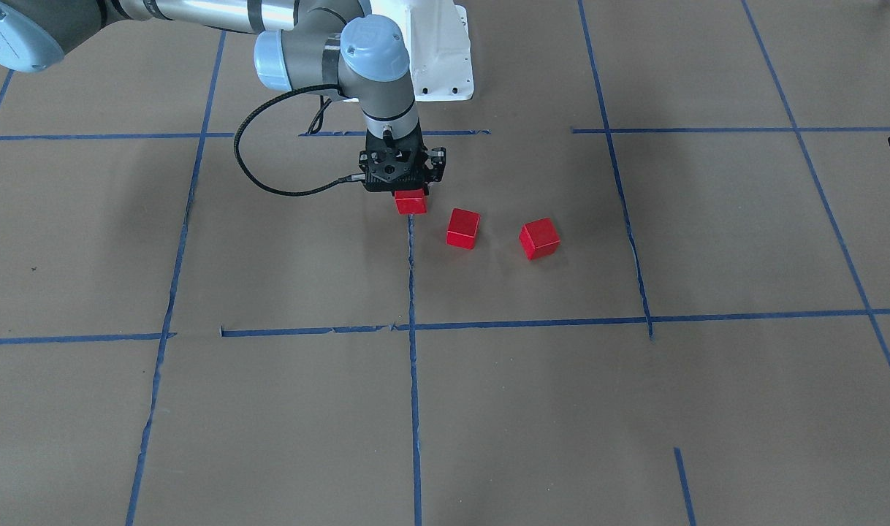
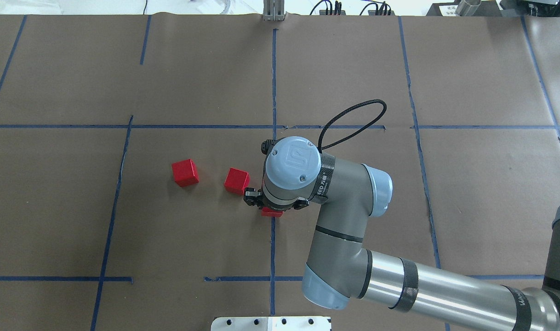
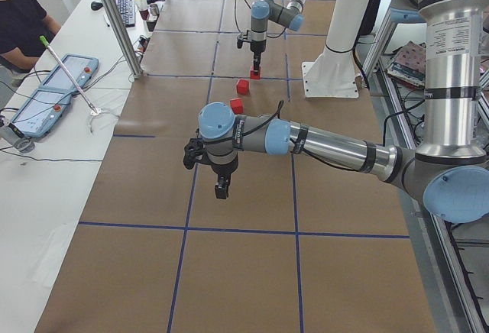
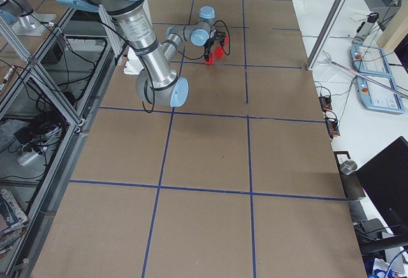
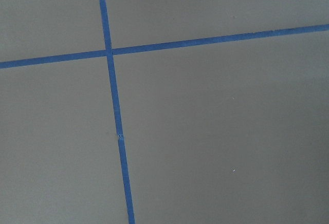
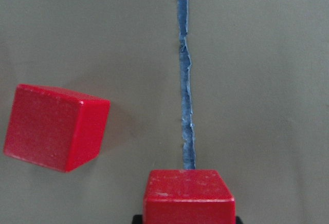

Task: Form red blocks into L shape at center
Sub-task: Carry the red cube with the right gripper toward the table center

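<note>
Three red blocks lie in the center cell [image 2: 192, 239]. My right gripper [image 1: 408, 196] points straight down and is shut on one red block [image 1: 411, 202], on the vertical blue tape line [image 1: 412, 277], at or just above the paper. In the right wrist view this block [image 6: 188, 196] sits at the bottom middle. A second block [image 1: 463, 228] lies close beside it, apart and slightly turned; it also shows in the right wrist view [image 6: 55, 126]. The third block [image 1: 539, 238] lies further out. My left gripper [image 3: 221, 190] hangs over bare paper in the neighbouring cell; I cannot tell if it is open.
The white robot base [image 1: 441, 58] stands behind the center cell. A black cable [image 1: 248, 164] loops off the right wrist. Blue tape lines [image 5: 115, 111] cross under the left wrist. Side benches hold pendants [image 3: 57, 81].
</note>
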